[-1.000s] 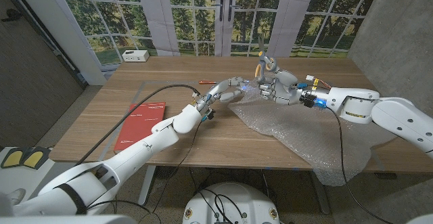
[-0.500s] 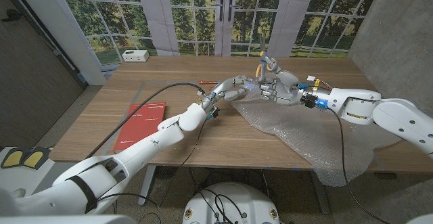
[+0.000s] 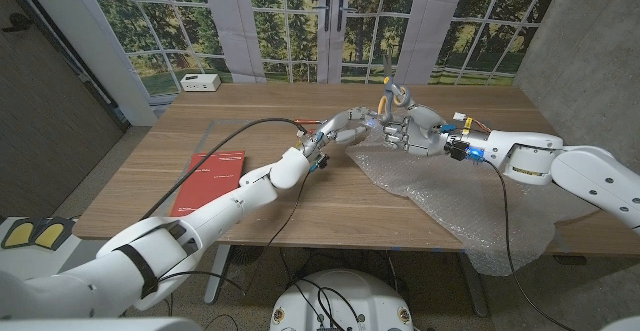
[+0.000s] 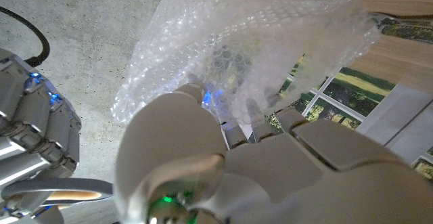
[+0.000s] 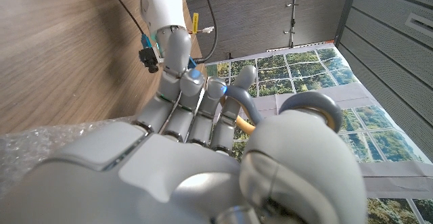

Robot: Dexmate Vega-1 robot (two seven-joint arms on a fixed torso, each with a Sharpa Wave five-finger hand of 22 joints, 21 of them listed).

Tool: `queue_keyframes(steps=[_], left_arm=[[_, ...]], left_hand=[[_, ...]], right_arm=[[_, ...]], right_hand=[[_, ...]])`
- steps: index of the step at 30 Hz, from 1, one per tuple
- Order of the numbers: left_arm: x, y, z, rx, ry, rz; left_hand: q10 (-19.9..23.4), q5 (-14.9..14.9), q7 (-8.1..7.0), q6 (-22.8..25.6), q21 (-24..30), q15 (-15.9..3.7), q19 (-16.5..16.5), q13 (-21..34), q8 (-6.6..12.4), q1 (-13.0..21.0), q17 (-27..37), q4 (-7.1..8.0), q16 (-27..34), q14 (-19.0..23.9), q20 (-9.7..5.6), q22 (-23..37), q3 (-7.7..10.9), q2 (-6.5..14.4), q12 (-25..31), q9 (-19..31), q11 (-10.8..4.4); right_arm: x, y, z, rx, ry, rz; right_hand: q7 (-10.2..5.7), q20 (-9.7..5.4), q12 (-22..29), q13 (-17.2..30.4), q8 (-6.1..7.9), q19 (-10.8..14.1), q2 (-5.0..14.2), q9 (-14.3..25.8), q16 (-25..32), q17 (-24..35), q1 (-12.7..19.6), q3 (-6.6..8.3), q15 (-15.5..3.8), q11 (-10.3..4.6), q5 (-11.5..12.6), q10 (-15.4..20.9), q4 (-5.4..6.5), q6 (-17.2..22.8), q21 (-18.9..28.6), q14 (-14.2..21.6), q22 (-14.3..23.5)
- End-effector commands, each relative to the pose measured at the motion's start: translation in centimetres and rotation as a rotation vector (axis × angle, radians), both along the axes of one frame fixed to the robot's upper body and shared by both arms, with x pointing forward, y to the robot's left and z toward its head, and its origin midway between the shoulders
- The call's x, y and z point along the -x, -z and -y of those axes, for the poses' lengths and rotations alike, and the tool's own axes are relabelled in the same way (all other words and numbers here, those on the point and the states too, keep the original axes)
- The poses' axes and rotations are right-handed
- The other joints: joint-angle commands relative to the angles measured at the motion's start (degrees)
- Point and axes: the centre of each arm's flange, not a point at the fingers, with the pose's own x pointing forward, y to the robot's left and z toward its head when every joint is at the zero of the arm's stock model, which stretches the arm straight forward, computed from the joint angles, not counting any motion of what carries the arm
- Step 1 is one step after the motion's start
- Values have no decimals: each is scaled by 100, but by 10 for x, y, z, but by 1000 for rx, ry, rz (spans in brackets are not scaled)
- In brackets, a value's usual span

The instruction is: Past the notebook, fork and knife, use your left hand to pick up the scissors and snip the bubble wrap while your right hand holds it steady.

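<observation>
The scissors (image 3: 390, 97), with grey and orange handles, stand upright in my right hand (image 3: 412, 129), which grips them over the far edge of the bubble wrap (image 3: 450, 196). In the right wrist view the scissors' handle loops (image 5: 238, 99) curve out past my right hand (image 5: 203, 170). My left hand (image 3: 346, 129) reaches across the table to the wrap's far-left corner, fingers close to the right hand. In the left wrist view a raised fold of bubble wrap (image 4: 230, 41) lies over the fingers of my left hand (image 4: 270, 170); whether they grip it is unclear.
A red notebook (image 3: 210, 183) lies on the table's left side beside my left forearm. A small red-handled utensil (image 3: 305, 120) lies just behind the left hand. A white box (image 3: 200, 82) sits at the far left corner. The wrap hangs over the table's front right edge.
My left hand has moved forward and to the right, up to the wrap's edge and the right hand. The right hand with the scissors has barely moved.
</observation>
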Motion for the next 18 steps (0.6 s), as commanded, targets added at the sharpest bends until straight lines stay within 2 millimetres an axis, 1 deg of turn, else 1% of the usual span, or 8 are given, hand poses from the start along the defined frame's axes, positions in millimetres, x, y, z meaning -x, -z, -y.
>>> queue_keyframes(steps=[1,9,10,11,12,14,16,18], left_arm=[[-5,-8,8,4,40,-4],[-7,-14,7,28,38,0],[-8,-15,7,31,37,1],[-8,-16,7,34,34,4],[-8,-17,7,35,31,9],[-9,-19,7,38,23,19],[-10,-20,7,51,18,22],[-10,-20,8,61,16,21]], left_hand=[[82,-67,-4,31,12,-502,-32,25,54,-45,15,-3,-67,-75,-20,32,72,-30,-27,60,-13],[83,-111,-33,8,1,-514,-56,28,52,-75,17,-7,-75,-96,-21,32,99,-36,-41,92,-14],[83,-117,-34,5,0,-529,-58,28,51,-80,18,-6,-70,-84,-22,31,104,-35,-43,97,-14],[83,-122,-40,2,1,-529,-56,28,51,-84,18,-7,-69,-81,-19,31,107,-37,-45,101,-14],[82,-127,-38,4,2,-529,-53,28,52,-87,17,-8,-69,-80,-19,31,110,-39,-47,105,-14],[80,-140,-32,-2,6,-524,-40,28,51,-91,16,-15,-71,-80,-22,31,120,-42,-53,114,-14],[79,-154,-16,-12,5,-529,-41,27,38,-90,14,-28,-78,-92,-23,31,135,-48,-60,109,-14],[83,-180,-37,-75,7,-517,-35,25,-8,-93,11,-49,-81,-94,-28,31,162,-54,-69,98,-13]], right_arm=[[1,2,-4,2,-6,-1],[2,3,-7,7,-11,1],[2,4,-8,8,-11,2],[2,4,-8,10,-11,1],[2,4,-9,14,-12,3],[3,5,-10,20,-17,1],[3,6,-12,26,-24,2],[4,7,-14,28,-23,1]], right_hand=[[60,-165,6,18,33,3,50,4,-18,1,-8,-5,-827,-21,-2,29,9,23,36,45,21],[68,-163,-23,-24,18,1,29,-35,-20,2,-22,-15,-826,-8,-5,45,11,32,37,34,22],[94,-166,-60,-86,-4,4,23,-80,-20,1,-30,-19,-825,1,-6,67,14,46,32,33,14],[104,-165,-39,-46,-19,-9,22,-106,-21,2,-35,-21,-824,33,-6,52,16,52,46,31,40],[104,-163,-29,-27,-25,-11,23,-117,-21,2,-37,-21,-825,20,-6,47,17,55,42,32,35],[157,-162,-60,-82,-99,-13,6,-233,-20,1,-69,-36,-826,50,-8,80,31,72,28,35,16],[164,-155,-32,-29,-158,-6,5,-314,-19,1,-86,-39,-827,42,-9,68,39,68,29,39,11],[189,-160,-11,8,-236,-3,8,-390,-18,1,-116,-44,-827,104,-10,55,55,21,17,41,-10]])
